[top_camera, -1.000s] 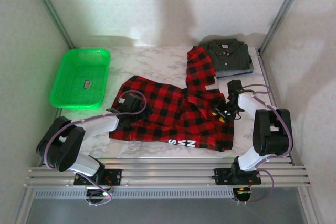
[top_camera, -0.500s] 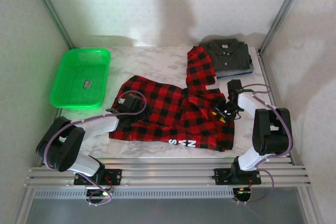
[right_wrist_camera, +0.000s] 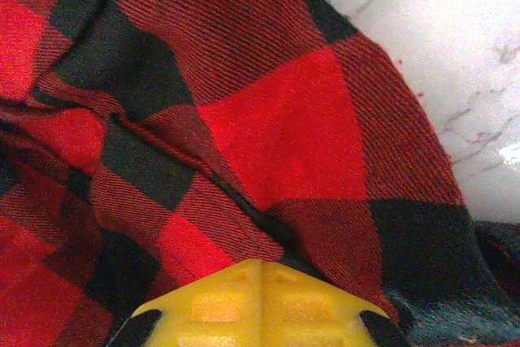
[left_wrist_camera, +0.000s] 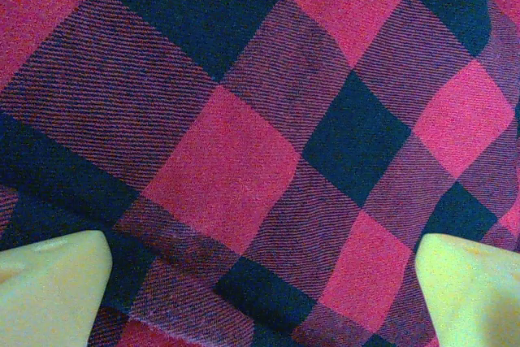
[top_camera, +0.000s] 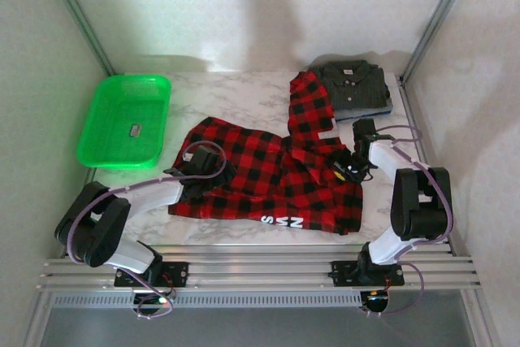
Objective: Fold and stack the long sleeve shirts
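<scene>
Top external view, far left: green basket, well apart from the cloth, likely parked there to stay out of the way. Next over, left gripper low on the left part of the plaid shirt, right over the red and black squares. In the left wrist view, yellow fingers wide apart, nothing between them, maybe ready to hold the cloth down or grab it. Across the middle of the table, the plaid shirt again: spread mostly flat, one sleeve thrown up toward the back, white letters at the near hem, not folded yet. At its right edge, right gripper with tips pushed tight together, nothing between them, just over the cloth beside the bare marble, probably for lifting that side over. Back right corner: grey shirt, neatly folded on top of a blue garment, a good spot for stacking the next one.
</scene>
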Tool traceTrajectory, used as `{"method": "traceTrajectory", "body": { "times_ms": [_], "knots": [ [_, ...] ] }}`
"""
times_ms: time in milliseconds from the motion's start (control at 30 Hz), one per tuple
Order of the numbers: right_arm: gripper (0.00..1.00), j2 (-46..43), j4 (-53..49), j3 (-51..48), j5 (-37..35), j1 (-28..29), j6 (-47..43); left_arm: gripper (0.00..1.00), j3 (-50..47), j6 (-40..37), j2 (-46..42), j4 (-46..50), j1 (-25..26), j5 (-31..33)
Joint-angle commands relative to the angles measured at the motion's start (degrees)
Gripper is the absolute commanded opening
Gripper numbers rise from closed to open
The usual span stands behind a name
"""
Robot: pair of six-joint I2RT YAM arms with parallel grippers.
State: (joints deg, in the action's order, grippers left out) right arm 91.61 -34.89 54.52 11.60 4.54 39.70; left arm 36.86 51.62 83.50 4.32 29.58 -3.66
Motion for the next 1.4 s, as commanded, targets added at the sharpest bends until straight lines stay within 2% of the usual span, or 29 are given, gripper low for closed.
{"method": "traceTrajectory", "body": {
  "times_ms": [0,167,200,300,333,667,767,1133,1367],
  "knots": [
    [0.0,-0.7,-0.1,1.5,-0.4,0.1,-0.6,0.96,-1.4,-0.5,-0.5,1.9,0.5,-0.3],
    [0.0,-2.0,-1.1,1.2,-0.4,0.2,-0.2,0.96,-1.3,-0.7,-0.4,1.9,0.5,-0.3],
    [0.03,-2.3,-2.1,1.2,-1.1,0.2,-0.5,0.96,-1.4,-0.7,-0.6,2.0,0.5,-0.3],
    [0.26,-2.3,-4.6,0.4,-2.8,0.1,-1.8,0.96,-1.5,-0.7,-0.5,1.8,0.5,-0.3],
    [0.29,-2.2,-4.4,-0.3,-3.1,0.1,-1.9,0.96,-1.5,-0.7,-0.4,1.7,0.5,-0.3],
    [0.36,1.4,0.3,-2.4,-1.8,-0.2,-0.8,0.96,-1.0,-1.3,0.3,1.9,0.5,-0.7],
    [0.42,1.5,0.9,-2.7,-1.4,-0.3,-0.7,0.96,-1.1,-1.2,0.2,1.8,0.5,-0.7],
    [0.46,2.0,-1.4,-3.4,-0.6,0.0,-1.2,0.96,-1.5,-0.8,0.5,1.3,0.5,-0.6],
    [0.27,1.4,-1.4,-2.1,-1.0,0.1,-0.8,0.96,-1.2,-0.8,0.7,1.5,0.5,-0.5]
  ]
}}
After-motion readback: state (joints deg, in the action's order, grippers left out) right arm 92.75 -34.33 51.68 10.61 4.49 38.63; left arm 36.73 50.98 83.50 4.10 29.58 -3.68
